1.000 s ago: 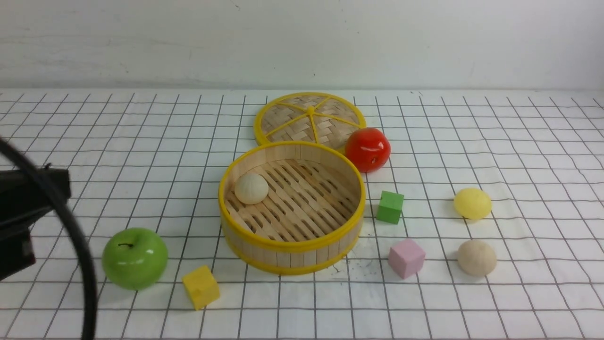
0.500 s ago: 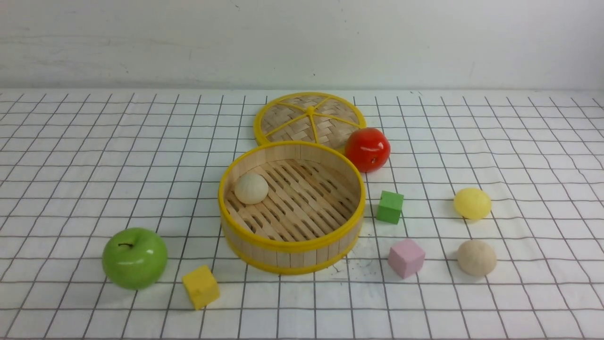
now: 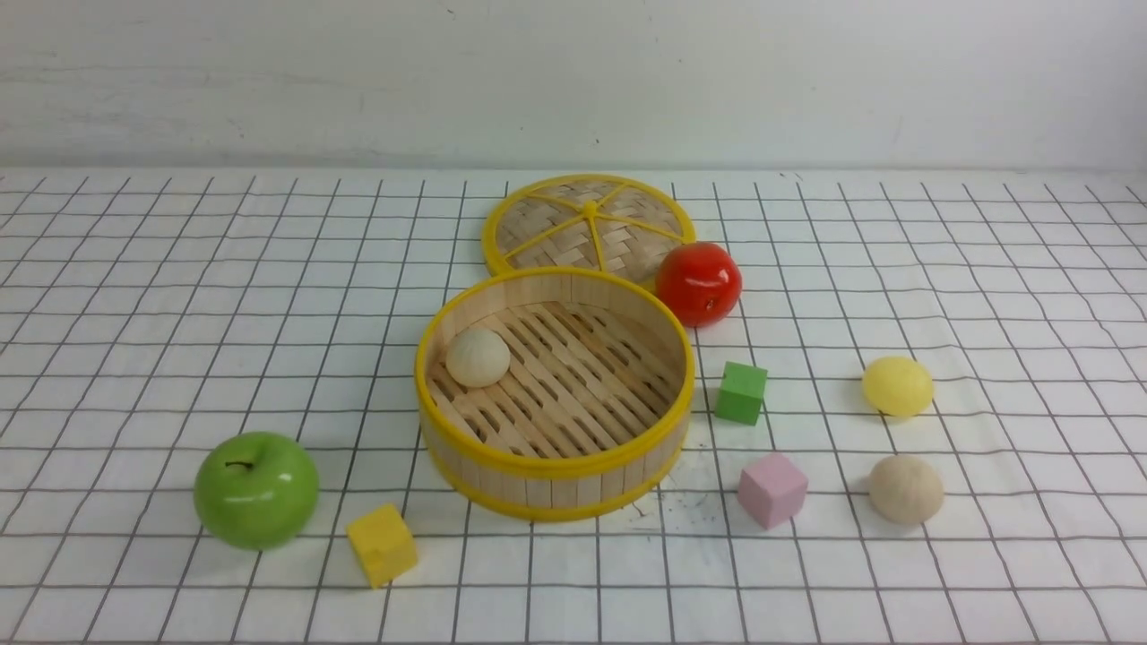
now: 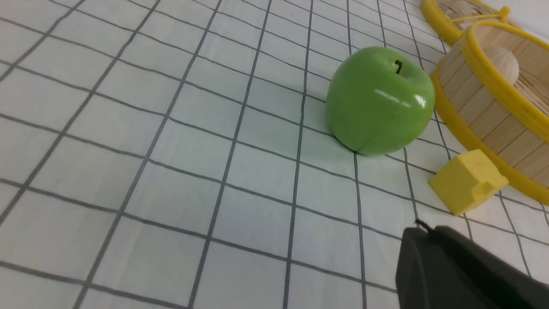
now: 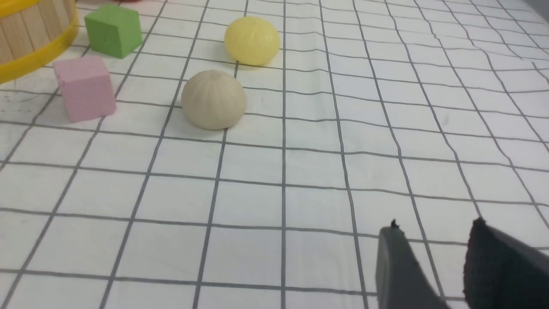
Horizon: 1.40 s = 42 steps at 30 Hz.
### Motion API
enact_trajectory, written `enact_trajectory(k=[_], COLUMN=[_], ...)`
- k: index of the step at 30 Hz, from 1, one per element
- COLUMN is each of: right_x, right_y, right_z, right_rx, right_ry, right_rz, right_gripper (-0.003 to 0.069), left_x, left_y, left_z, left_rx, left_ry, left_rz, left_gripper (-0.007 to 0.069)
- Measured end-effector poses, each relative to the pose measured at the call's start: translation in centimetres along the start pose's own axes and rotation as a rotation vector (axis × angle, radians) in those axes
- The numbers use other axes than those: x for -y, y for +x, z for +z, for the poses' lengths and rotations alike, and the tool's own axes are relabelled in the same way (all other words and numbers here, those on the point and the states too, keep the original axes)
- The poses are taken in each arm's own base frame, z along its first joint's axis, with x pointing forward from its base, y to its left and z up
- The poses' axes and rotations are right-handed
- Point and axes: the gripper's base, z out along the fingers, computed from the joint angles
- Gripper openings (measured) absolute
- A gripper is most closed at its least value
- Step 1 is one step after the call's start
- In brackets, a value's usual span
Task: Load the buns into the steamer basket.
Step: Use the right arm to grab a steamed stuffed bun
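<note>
Buns: one (image 3: pixel 478 358) sits inside the steamer basket (image 3: pixel 556 463); beige (image 3: pixel 906 489) and yellow (image 3: pixel 898 386) ones lie right of it. Left end effector (image 4: pixel 422 229) clenched, right end effector (image 5: pixel 431 227) parted, empty. Likely between transfers; next, the right should straddle the beige bun.

Passage: bare gridded white tabletop (image 3: pixel 556 591) between yellow cube (image 3: pixel 382 546) and pink cube (image 3: pixel 772 489) | Obstacle, basket right side: green cube (image 3: pixel 741 392), close | Obstacle, basket far side: flat woven disc lid with yellow spokes (image 3: pixel 627 235); glossy red fruit (image 3: pixel 698 285) | Entry from above: round slatted wooden basket (image 3: pixel 556 484) uncovered; floor occupied only at left by beige-cream dome-shaped bun (image 3: pixel 478 357)
</note>
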Motion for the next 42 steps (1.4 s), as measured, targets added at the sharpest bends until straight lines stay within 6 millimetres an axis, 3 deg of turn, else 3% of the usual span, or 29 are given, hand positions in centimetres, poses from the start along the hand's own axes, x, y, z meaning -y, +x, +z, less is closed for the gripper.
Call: enact_trajectory(k=[42], right_x=[0.06], right_y=[0.01], right_z=[0.0], right_rx=[-0.001], right_ry=[0.007], right_rz=[-0.016], right_gripper=[0.0241], left_x=[0.0], left_y=[0.0], left_z=[0.0], left_rx=[0.0], left_ry=[0.0], left_rz=[-0.002], left_gripper=[0.0008])
